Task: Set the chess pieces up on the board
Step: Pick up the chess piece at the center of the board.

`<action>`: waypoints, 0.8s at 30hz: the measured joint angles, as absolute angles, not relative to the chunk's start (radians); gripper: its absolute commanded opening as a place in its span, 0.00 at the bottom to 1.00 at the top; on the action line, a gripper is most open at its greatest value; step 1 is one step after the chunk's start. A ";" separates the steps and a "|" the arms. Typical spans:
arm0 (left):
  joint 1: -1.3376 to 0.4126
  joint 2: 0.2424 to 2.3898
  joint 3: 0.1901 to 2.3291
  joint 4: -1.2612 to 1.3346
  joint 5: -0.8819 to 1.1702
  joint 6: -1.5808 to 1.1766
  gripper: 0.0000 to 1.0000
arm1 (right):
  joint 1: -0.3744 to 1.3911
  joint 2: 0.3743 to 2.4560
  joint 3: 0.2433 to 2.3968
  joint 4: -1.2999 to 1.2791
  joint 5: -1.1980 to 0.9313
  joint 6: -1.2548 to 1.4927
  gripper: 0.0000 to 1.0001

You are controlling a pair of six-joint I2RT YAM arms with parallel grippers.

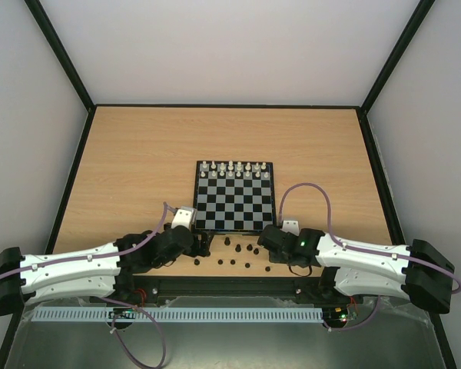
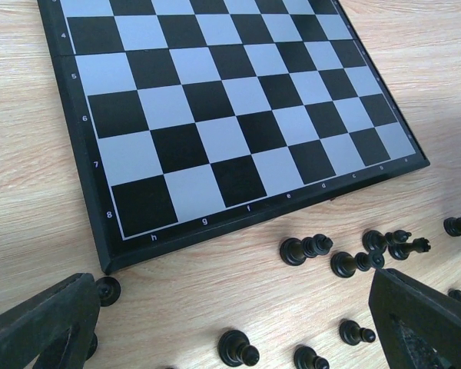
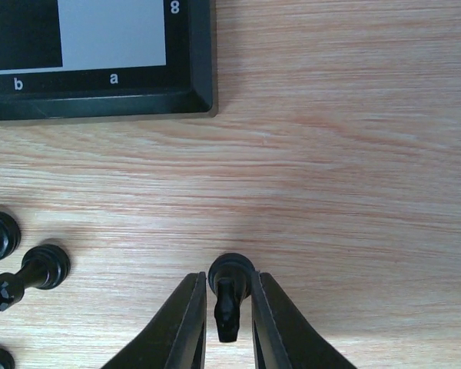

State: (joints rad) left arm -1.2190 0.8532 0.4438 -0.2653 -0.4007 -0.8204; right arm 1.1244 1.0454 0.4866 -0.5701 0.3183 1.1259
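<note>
From above: seeing the board (image 1: 234, 196) lying mid-desk (image 1: 138, 169), with white pieces (image 1: 234, 167) along its far rows and the chess pieces (image 1: 238, 254) scattered on the wood just off its near edge.

Through the left wrist: showing the left hand (image 2: 234, 286) released, fingers spreading wide over standing pieces near the h8 corner.

Through the right wrist: clenching the right hand (image 3: 228, 304) on one black piece (image 3: 229, 296) standing upright, near the a8 corner.

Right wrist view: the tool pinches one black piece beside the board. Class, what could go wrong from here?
1. The black piece seems to stand upright in the right tool, but it may reach the board tipped.
2. The pinch is on its slim body; it could pivot or slip.
3. Nearby loose pieces could get knocked.
</note>
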 measured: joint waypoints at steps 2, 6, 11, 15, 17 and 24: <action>-1.219 0.858 0.444 -0.265 -0.401 -0.821 0.99 | 1.130 1.046 0.487 -0.570 0.316 1.126 0.17; -1.219 0.861 0.444 -0.265 -0.401 -0.822 0.99 | 1.137 1.047 0.487 -0.570 0.314 1.127 0.13; -1.219 0.861 0.443 -0.265 -0.402 -0.824 0.99 | 1.139 1.048 0.487 -0.570 0.316 1.127 0.07; -1.219 0.861 0.443 -0.265 -0.401 -0.824 0.99 | 1.139 1.050 0.487 -0.570 0.321 1.127 0.05; -1.219 0.861 0.443 -0.265 -0.401 -0.824 0.99 | 1.139 1.059 0.493 -0.571 0.323 1.126 0.05; -1.219 0.864 0.443 -0.274 -0.404 -0.824 0.99 | 1.139 1.088 0.565 -0.601 0.346 1.107 0.05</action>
State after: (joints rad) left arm -1.2190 0.8642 0.4435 -0.2745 -0.4038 -0.8242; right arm 1.1393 1.0878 0.5652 -0.6014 0.3458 1.1069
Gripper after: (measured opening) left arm 0.990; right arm 0.069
